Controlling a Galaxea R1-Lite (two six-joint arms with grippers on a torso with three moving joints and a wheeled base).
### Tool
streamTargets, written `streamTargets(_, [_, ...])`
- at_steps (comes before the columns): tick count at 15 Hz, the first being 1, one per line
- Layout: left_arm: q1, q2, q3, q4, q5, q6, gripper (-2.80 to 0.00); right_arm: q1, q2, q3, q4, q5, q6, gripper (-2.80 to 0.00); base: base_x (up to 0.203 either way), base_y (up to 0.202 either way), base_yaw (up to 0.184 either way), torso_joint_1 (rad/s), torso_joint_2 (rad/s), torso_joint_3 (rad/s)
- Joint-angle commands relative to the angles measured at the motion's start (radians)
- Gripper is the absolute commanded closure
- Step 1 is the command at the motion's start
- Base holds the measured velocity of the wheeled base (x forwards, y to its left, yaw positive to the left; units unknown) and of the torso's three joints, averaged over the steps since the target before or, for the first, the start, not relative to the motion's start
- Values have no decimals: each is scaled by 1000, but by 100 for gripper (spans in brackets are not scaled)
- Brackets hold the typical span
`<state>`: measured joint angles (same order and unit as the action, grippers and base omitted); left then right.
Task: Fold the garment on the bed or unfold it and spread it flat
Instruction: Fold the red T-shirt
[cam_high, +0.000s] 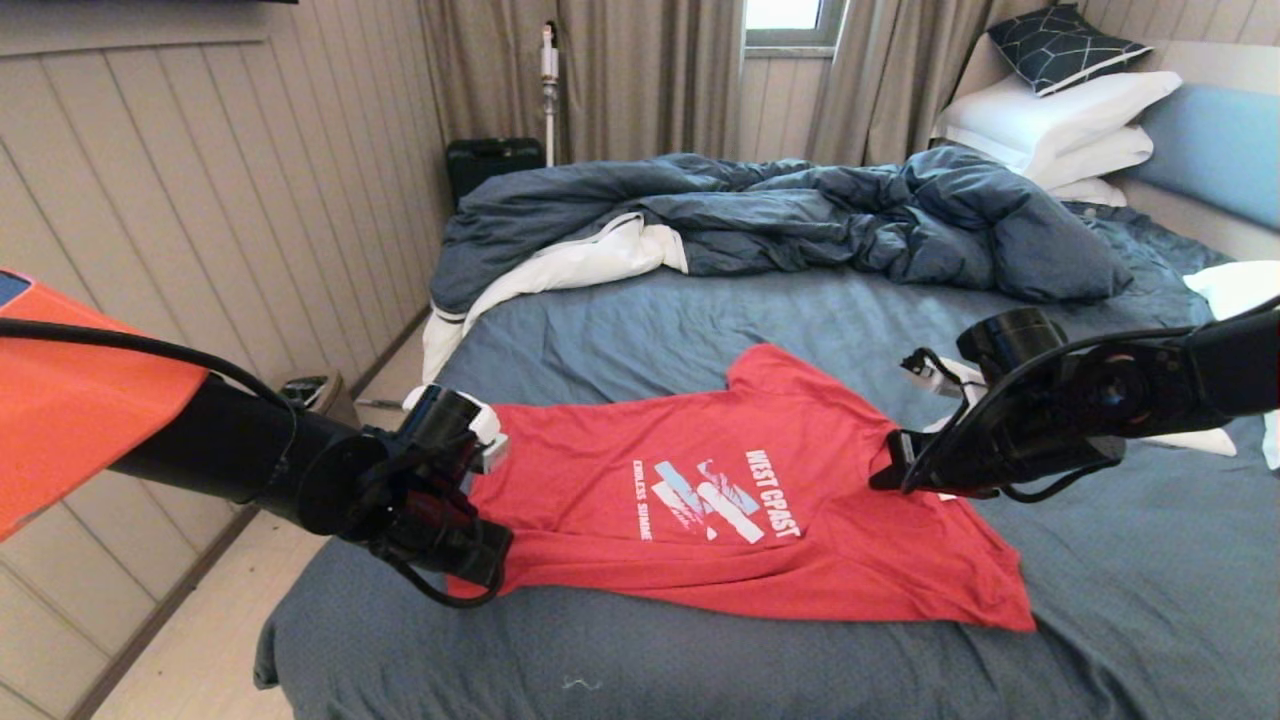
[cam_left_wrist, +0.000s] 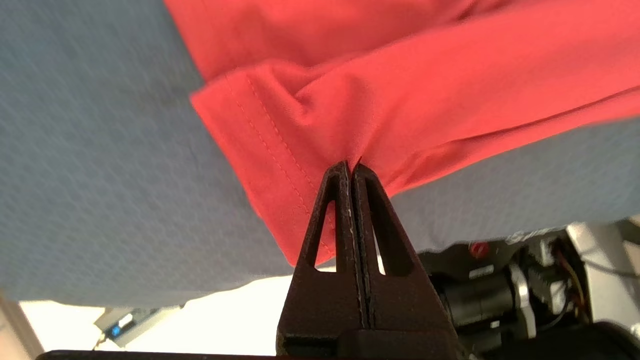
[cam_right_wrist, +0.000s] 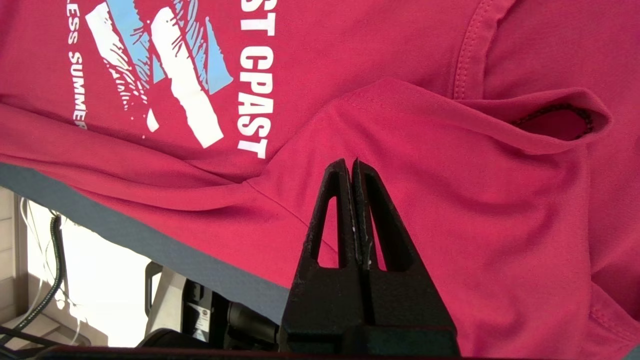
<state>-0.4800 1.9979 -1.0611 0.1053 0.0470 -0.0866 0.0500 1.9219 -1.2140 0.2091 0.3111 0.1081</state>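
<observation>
The garment (cam_high: 600, 450) is a red T-shirt lying print-up on the bed (cam_high: 700, 330), its "WEST CPAST" print (cam_high: 770, 495) facing me. My left gripper (cam_high: 488, 560) is shut on its hem corner at the near left of the bed. In the left wrist view that gripper (cam_left_wrist: 351, 164) pinches the red fabric (cam_left_wrist: 400, 75), which rises off the sheet (cam_left_wrist: 100, 150). My right gripper (cam_high: 885, 470) is shut on the shirt by the sleeve and shoulder. In the right wrist view its tips (cam_right_wrist: 350, 162) press into the raised red cloth (cam_right_wrist: 450, 200) beside the collar (cam_right_wrist: 555, 117).
A rumpled dark blue duvet (cam_high: 800, 210) with white lining lies across the far half of the bed. White pillows (cam_high: 1060, 120) and a light-blue headboard (cam_high: 1210, 140) are at the far right. The panelled wall and the floor (cam_high: 220, 640) run along the left.
</observation>
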Motion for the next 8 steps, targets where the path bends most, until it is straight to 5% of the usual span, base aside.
streamTargets(1, [0,-6,-18,1,2,1,0,1,2,1,1,2,1,0,0,0,0,0,0,0])
streamTargets(8, [36,26,-216,28,16,48,0,1,3,1,1,2,1,0,0,0,0,0,0,0])
